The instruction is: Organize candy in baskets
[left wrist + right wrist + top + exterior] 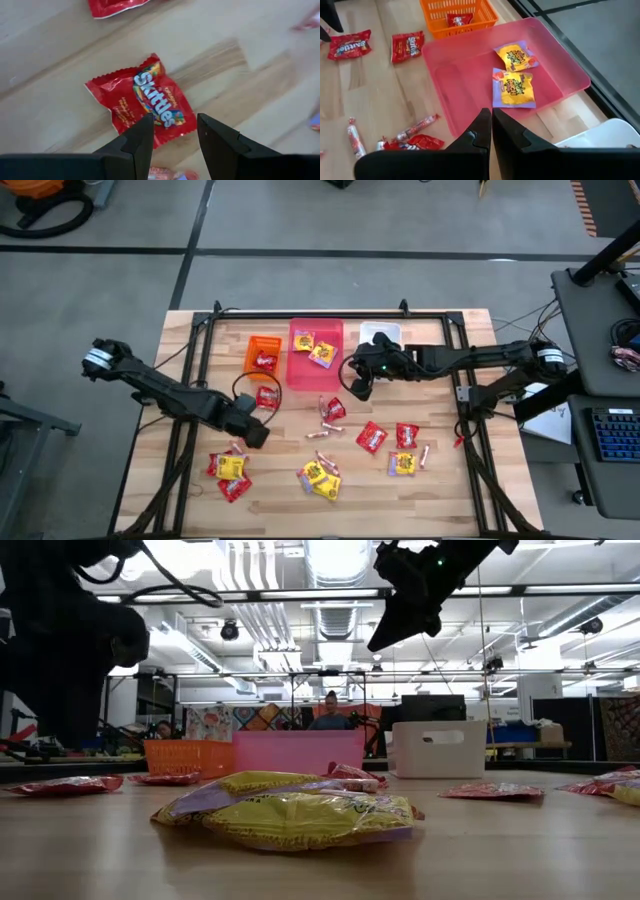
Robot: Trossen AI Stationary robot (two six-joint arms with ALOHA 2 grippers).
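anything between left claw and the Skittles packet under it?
No. In the left wrist view the open left claw hangs directly over the red Skittles packet; other candy lies around it.

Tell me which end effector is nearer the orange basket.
Left. The left end effector hovers just in front of the orange basket, over a red Skittles packet. The right end effector sits beside the pink basket, on its right side.

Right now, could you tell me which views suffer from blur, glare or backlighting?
Low view: bright ceiling lights backlight both arms into silhouettes, and the near yellow packet is soft. Left wrist view: the Skittles packet is sharp, the frame's edges smeared. High view: evenly lit, mild shadows.
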